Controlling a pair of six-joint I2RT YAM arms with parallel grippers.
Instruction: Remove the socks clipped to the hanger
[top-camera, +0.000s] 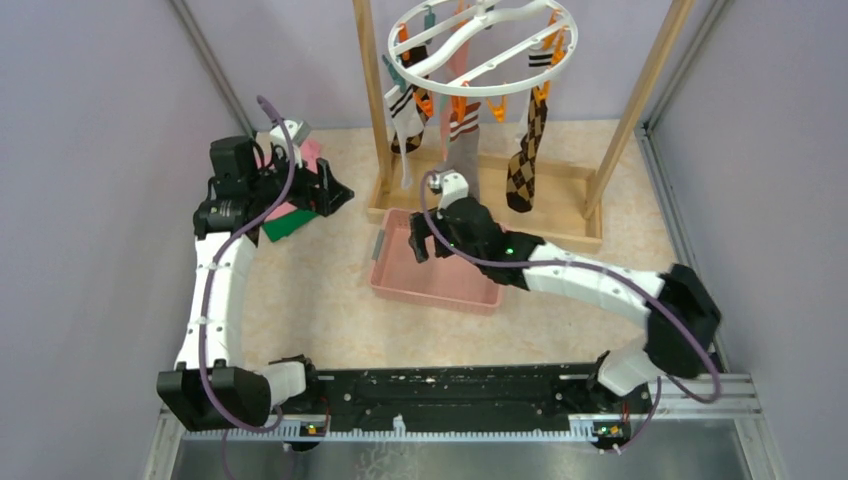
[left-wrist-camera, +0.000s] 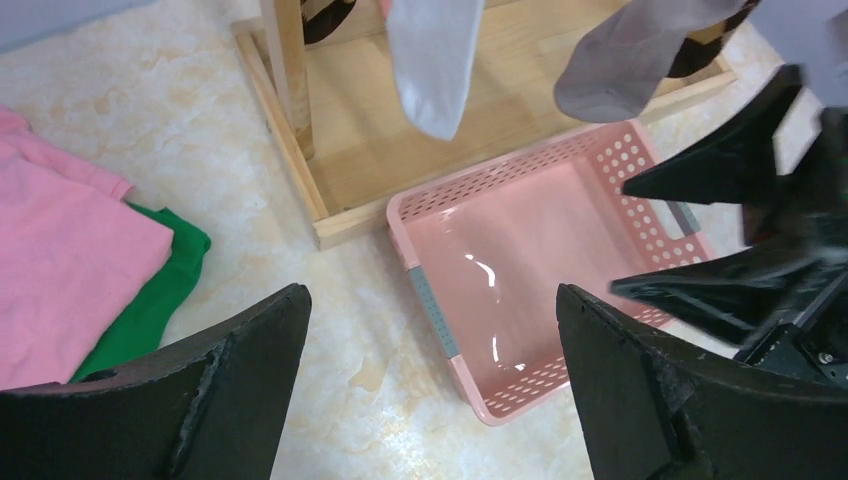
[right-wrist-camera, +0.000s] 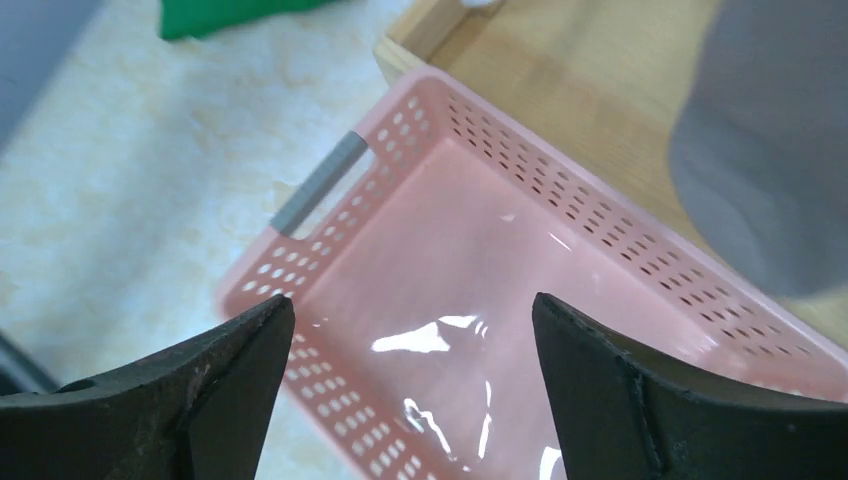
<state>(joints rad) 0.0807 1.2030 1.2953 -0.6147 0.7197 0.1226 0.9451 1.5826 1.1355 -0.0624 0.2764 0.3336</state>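
While clipped under the white ring hanger (top-camera: 480, 90), argyle, striped, grey socks (top-camera: 525, 165); left gripper (left-wrist-camera: 432, 300), right gripper (right-wrist-camera: 412, 303) wide apart, empty.

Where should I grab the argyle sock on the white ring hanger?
Grip the dark brown-and-tan argyle sock at mid-length, coming from the robot's side: it hangs limp and free beneath its orange plastic clip, so a downward tug should release it.

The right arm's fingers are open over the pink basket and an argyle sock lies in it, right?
No sock lies in it: the left wrist view shows the pink basket empty. The right fingers are open over it.
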